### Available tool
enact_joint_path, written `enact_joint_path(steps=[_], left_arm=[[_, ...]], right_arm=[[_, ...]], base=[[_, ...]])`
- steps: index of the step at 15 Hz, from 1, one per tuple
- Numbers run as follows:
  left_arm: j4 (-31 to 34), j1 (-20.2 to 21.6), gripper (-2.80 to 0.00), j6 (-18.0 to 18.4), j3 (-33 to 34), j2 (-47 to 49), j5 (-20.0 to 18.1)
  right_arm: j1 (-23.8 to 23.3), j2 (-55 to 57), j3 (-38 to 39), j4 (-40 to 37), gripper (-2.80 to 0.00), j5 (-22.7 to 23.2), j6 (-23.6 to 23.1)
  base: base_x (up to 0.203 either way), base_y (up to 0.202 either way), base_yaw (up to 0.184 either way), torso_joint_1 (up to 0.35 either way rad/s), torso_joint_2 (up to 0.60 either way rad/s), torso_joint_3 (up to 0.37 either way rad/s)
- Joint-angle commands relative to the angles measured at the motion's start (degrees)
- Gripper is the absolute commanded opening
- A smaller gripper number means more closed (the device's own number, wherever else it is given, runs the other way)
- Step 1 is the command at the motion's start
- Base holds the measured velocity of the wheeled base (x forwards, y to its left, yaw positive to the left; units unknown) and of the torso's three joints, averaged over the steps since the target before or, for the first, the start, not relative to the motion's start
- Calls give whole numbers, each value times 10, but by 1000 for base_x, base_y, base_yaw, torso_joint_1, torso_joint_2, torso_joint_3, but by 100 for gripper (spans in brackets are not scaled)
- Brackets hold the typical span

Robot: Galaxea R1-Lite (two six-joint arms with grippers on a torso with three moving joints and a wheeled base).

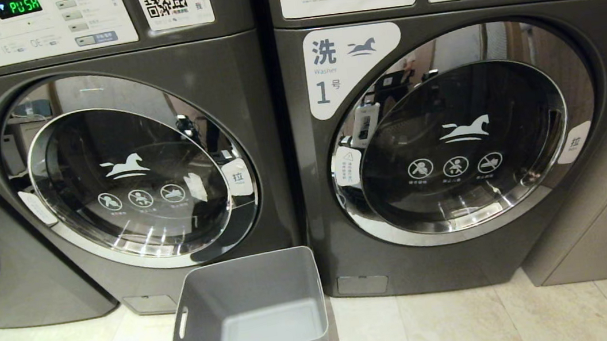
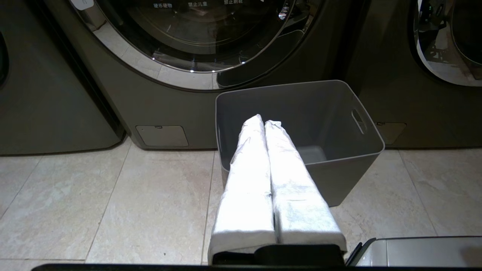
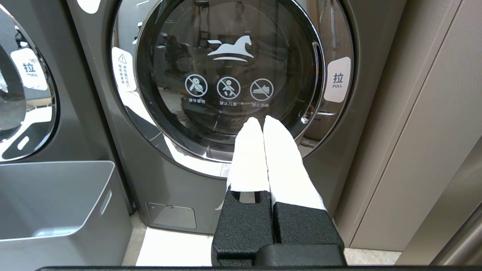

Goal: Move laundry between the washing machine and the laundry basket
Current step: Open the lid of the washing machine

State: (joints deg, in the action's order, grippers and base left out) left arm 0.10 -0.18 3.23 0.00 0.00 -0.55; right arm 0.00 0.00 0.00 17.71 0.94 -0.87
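Grey plastic, the laundry basket (image 1: 252,316) is sitting empty on the floor tiles between both closed machines, so I'm judging nothing transferred yet: washing machine 2 (image 1: 129,168) needs opening, no laundry showing, left gripper (image 2: 263,121) and right gripper (image 3: 257,122) pressed together, holding nothing.

A: You see the washing machine (image 1: 246,85) in dark grey, chrome-rimmed door, white horse logo?
B: Yes. Ahead of your white left gripper (image 2: 264,122), the laundry basket (image 2: 371,148) is plain light grey.
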Motion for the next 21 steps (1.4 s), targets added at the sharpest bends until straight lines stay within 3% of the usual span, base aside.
enact_joint_path(steps=[1, 5, 7, 10, 13, 18, 21], left_arm=[[0, 0, -280, 0, 0, 0, 0], [-12, 0, -280, 2, -20, 0, -4], [-5, 0, -280, 2, -116, 21, -20], [16, -11, -280, -18, -269, 177, -40], [-2, -43, -280, -90, -373, 396, -58], [-189, -58, -280, -215, -410, 731, -174], [-337, -16, -280, -249, -409, 880, -278]], right_arm=[[0, 1, 23, 1, -280, 0, 0], [0, 1, 23, 1, -280, 0, 0], [0, 1, 23, 1, -280, 0, 0], [0, 1, 23, 1, -280, 0, 0], [0, 1, 23, 1, -280, 0, 0], [0, 1, 23, 1, -280, 0, 0], [0, 1, 23, 1, -280, 0, 0]], base=[[0, 0, 0, 0, 0, 0], [0, 0, 0, 0, 0, 0], [0, 0, 0, 0, 0, 0], [0, 0, 0, 0, 0, 0], [0, 0, 0, 0, 0, 0], [0, 0, 0, 0, 0, 0], [0, 0, 0, 0, 0, 0]])
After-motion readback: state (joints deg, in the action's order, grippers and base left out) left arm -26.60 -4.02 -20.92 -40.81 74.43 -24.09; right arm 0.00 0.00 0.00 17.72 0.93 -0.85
